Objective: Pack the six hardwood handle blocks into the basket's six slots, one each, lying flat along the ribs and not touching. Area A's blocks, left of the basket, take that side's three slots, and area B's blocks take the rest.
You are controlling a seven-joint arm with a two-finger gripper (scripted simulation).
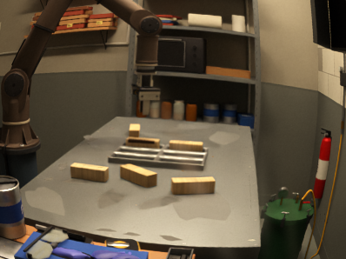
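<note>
A small hardwood block (134,129) stands on the far side of the table, the block closest under my gripper (149,103), which hangs open and empty well above it. Two blocks (143,141) (186,145) lie in the far slots of the ribbed metal basket (158,157) at the table's middle; I cannot tell whether they touch its far rim. Three more blocks (89,172) (138,175) (193,185) lie on the table in front of the basket, the middle one skewed.
The shelf unit (195,61) with jars and cans stands right behind the table's far edge. A steel can (11,206) stands at the near left corner. A fire extinguisher (323,163) and a green drum (284,228) stand off the right edge.
</note>
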